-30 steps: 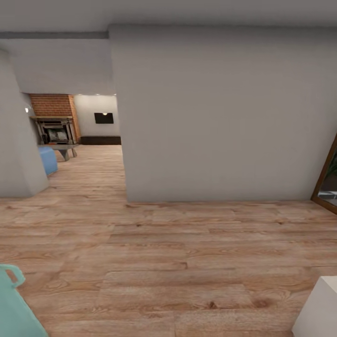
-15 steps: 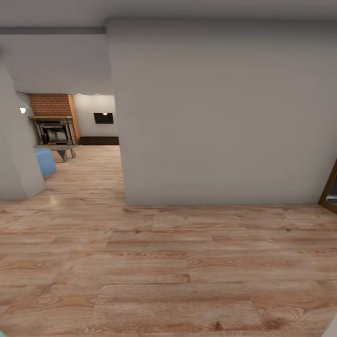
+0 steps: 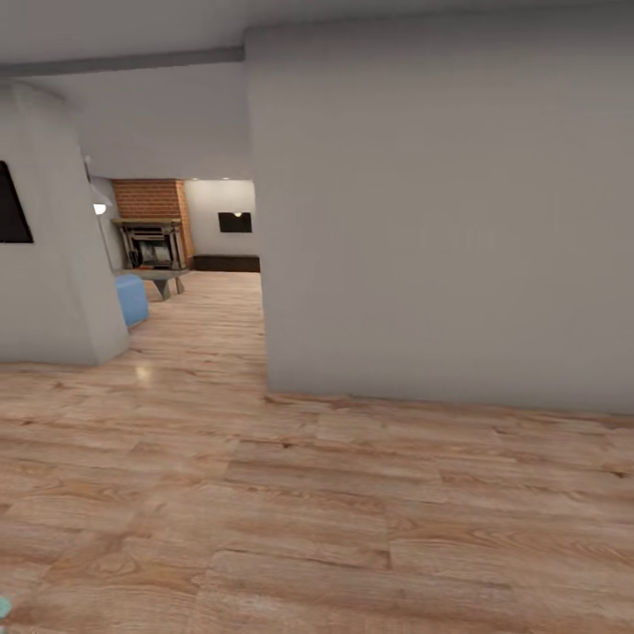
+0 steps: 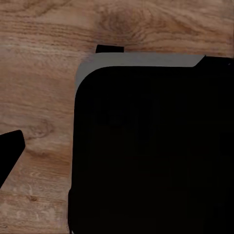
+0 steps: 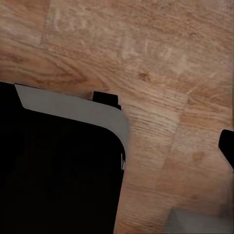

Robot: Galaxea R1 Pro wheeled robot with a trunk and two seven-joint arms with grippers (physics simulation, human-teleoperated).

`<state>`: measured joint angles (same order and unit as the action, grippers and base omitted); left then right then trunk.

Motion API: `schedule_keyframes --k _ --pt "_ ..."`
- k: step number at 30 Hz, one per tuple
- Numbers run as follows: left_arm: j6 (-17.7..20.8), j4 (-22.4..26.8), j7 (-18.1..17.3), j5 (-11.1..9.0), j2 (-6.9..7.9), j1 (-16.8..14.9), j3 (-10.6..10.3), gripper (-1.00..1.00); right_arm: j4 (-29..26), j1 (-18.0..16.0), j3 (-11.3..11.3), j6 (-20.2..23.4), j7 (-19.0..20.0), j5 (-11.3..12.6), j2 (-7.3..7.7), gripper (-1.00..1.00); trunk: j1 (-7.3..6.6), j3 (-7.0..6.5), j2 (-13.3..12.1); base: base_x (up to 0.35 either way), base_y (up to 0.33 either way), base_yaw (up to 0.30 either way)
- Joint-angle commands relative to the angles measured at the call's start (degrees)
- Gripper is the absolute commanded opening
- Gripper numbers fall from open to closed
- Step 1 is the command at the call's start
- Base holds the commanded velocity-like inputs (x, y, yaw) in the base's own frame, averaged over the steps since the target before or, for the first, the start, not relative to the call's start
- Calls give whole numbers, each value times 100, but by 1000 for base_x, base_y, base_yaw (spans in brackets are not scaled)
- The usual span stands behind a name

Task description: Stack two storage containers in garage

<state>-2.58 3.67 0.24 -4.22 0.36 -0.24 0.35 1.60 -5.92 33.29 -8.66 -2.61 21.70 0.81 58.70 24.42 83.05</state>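
Two storage containers are nowhere among what the head view offers: wood plank floor point(image 3: 308, 528), a grey wall point(image 3: 440, 220), and far off the brick fireplace point(image 3: 151, 238) of the living room. Judged by the task, plastic bins should be light and stiff, best held by a rim. Both wrist views show dark robot body over planks; gripper opening cannot be told.
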Motion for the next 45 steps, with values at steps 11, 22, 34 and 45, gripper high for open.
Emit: schedule_keyframes --k 11,22,34,45 --pt "-14 0 1 -53 2 -1 9 100 16 -5 46 -31 -2 45 -1 100 3 6 3 321 0 269" --pt "-14 -2 2 -54 0 -2 3 100 16 -5 46 -31 -2 45 -1 100 3 6 3 321 0 265" --pt "-14 -3 -1 -53 -1 -2 0 100 16 -5 37 -39 -2 45 7 100 3 6 3 321 0 31" --pt "-14 -2 2 -49 0 -2 0 100 16 -5 37 -31 -2 45 7 100 3 6 3 321 0 0"
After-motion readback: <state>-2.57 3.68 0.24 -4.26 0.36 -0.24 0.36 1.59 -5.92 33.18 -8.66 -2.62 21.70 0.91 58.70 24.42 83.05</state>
